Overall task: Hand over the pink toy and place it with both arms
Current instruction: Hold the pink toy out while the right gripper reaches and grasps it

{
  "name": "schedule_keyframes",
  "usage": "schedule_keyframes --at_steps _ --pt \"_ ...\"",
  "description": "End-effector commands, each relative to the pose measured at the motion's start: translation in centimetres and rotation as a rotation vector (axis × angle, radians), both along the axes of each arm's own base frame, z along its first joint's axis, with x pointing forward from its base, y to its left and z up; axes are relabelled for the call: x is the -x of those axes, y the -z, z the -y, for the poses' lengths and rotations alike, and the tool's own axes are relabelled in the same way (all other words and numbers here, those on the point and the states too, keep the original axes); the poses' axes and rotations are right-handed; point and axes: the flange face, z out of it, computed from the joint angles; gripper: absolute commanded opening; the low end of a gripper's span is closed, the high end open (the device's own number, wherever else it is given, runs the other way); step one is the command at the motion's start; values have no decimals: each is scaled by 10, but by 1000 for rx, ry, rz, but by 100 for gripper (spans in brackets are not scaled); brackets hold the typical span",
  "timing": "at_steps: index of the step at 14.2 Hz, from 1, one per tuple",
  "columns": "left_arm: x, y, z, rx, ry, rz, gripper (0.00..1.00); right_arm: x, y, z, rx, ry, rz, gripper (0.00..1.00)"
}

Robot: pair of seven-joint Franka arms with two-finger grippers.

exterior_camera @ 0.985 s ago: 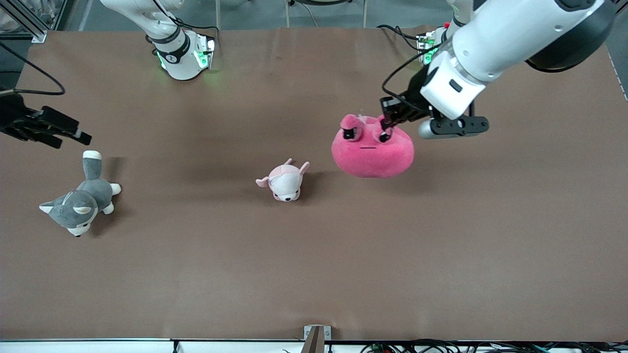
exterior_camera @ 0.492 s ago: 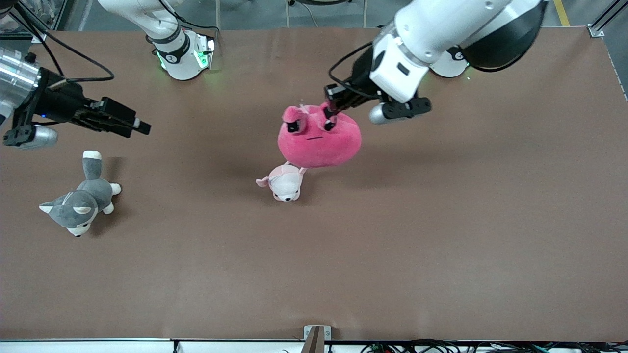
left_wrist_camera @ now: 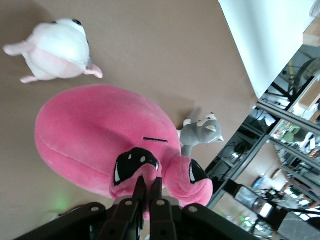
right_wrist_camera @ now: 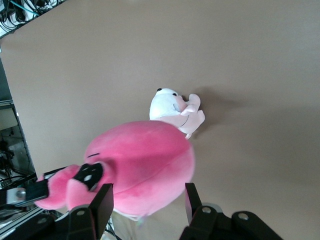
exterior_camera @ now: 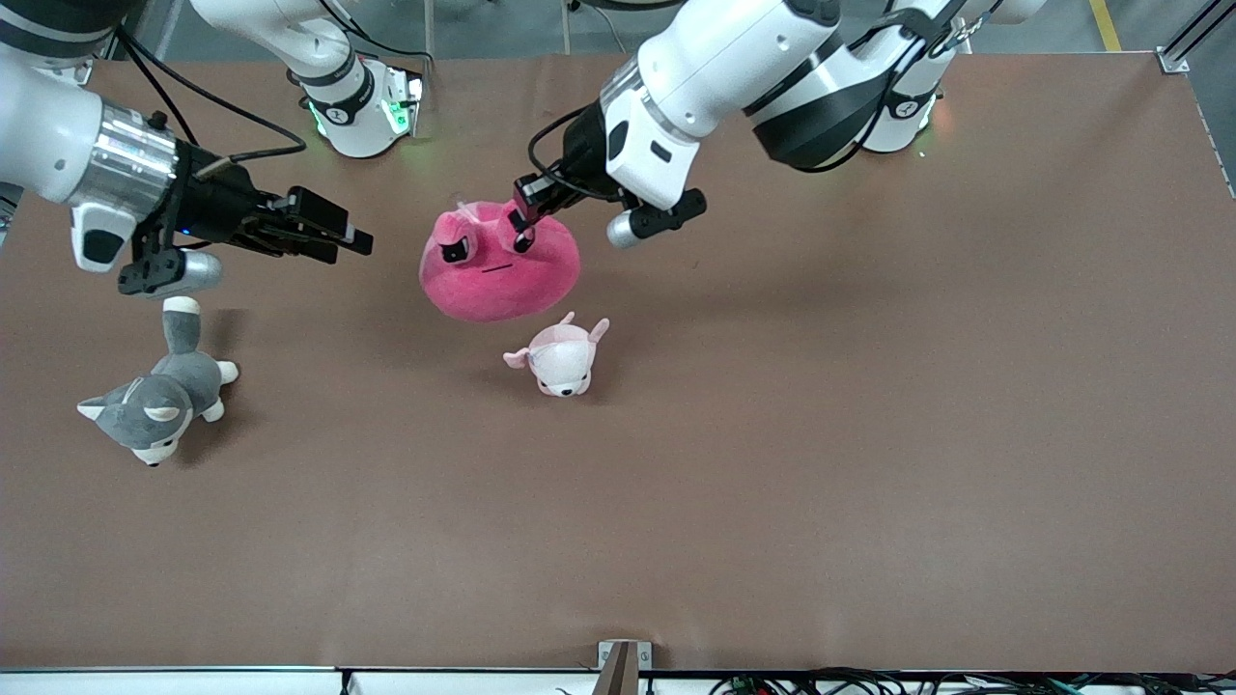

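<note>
The pink toy point(exterior_camera: 499, 264), a hot-pink blob plush with black eyes, hangs in the air over the middle of the table. My left gripper point(exterior_camera: 522, 220) is shut on a fold of plush between its eyes; the left wrist view shows the thin fingers pinching that fold point(left_wrist_camera: 148, 186) on the toy point(left_wrist_camera: 95, 135). My right gripper point(exterior_camera: 352, 238) is open and empty, level with the toy, a short gap from its side toward the right arm's end. In the right wrist view the toy point(right_wrist_camera: 145, 165) sits just ahead of the spread fingers point(right_wrist_camera: 102, 202).
A small pale pink-and-white puppy plush point(exterior_camera: 560, 357) lies on the table, just nearer to the front camera than the hanging toy. A grey-and-white husky plush point(exterior_camera: 159, 386) lies near the right arm's end. The brown table point(exterior_camera: 869, 434) stretches wide around them.
My left gripper has carried the pink toy across the table toward the right arm's end. My right gripper has come in from the table's edge toward the toy.
</note>
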Motion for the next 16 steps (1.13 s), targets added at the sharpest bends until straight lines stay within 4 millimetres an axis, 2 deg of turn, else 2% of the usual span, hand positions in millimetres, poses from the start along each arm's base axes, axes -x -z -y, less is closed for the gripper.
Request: schedule_keyframes --at_steps 1,7,12,14,16 --pt "1 -5 14 63 -49 -31 1 -4 8 -7 -63 11 -45 66" --pt "4 8 27 88 -85 -61 1 -3 20 -37 -63 -30 -59 66" --pt "8 11 32 87 -83 -74 1 -2 29 -46 -56 -47 -73 66" --pt "8 11 32 86 -82 -71 1 -4 36 -47 -53 -58 -79 58" --pt "8 13 32 84 -82 -73 1 -6 47 -50 -45 -68 -95 38"
